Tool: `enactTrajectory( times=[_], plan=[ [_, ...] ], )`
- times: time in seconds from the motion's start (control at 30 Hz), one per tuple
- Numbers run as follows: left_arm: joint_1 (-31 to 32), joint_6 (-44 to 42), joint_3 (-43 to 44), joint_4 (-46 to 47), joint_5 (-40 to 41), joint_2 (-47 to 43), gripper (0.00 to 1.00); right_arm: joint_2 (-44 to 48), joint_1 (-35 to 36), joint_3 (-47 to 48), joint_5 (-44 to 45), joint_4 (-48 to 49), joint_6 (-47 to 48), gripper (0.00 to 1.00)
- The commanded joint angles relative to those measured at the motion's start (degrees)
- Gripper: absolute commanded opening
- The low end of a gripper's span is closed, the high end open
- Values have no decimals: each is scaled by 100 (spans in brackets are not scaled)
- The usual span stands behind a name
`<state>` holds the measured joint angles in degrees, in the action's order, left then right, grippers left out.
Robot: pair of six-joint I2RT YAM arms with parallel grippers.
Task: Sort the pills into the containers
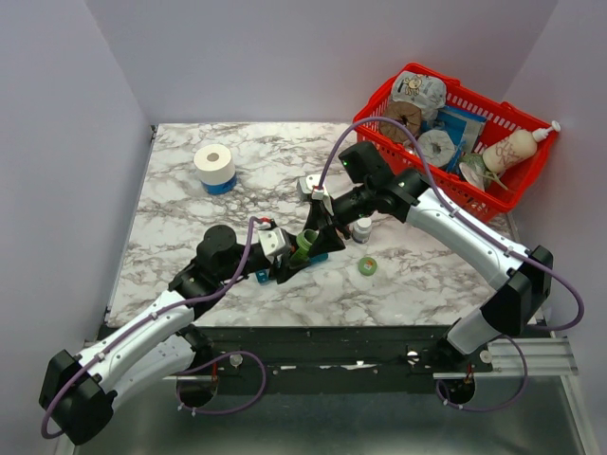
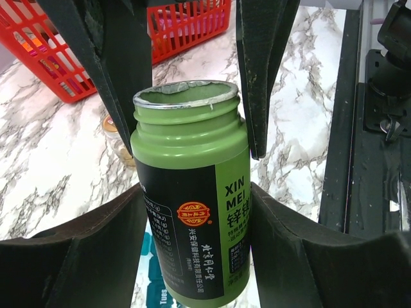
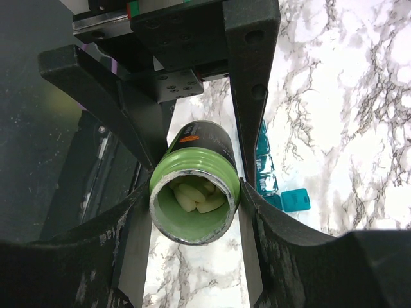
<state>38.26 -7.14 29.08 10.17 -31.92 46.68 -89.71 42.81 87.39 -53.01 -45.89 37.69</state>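
Clamping green bottle (image 2: 192, 212), left claw (image 2: 196, 192) and right claw (image 3: 196, 186), pills (image 3: 192, 196) visible only from right wrist

Pale pills (image 3: 192, 196) in bottle (image 3: 199, 151), teal organiser (image 3: 262, 168)

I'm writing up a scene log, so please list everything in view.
green bottle: one, green and black, uncapped, held between both grippers
pills: several, white, inside the bottle
pill organiser: one, teal, on the table beneath the bottle
cap: one, green, on the table, right of it
small bottle: one, white-capped, near the cap
roll: one, white on blue, far left
basket: one, red, far right corner, filled
left gripper: one, black, gripping the bottle's body
right gripper: one, black, closed on its neck
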Motion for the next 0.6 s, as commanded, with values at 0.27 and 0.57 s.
enactTrajectory(
  times=[0.27, 0.57],
  plan=[
    [-20, 195, -43, 345, -68, -97, 55, -55, 35, 102, -403, 168, -157, 21],
    [-20, 248, -87, 398, -165, -115, 0, -38, 35, 85, -403, 186, -201, 32]
  ],
)
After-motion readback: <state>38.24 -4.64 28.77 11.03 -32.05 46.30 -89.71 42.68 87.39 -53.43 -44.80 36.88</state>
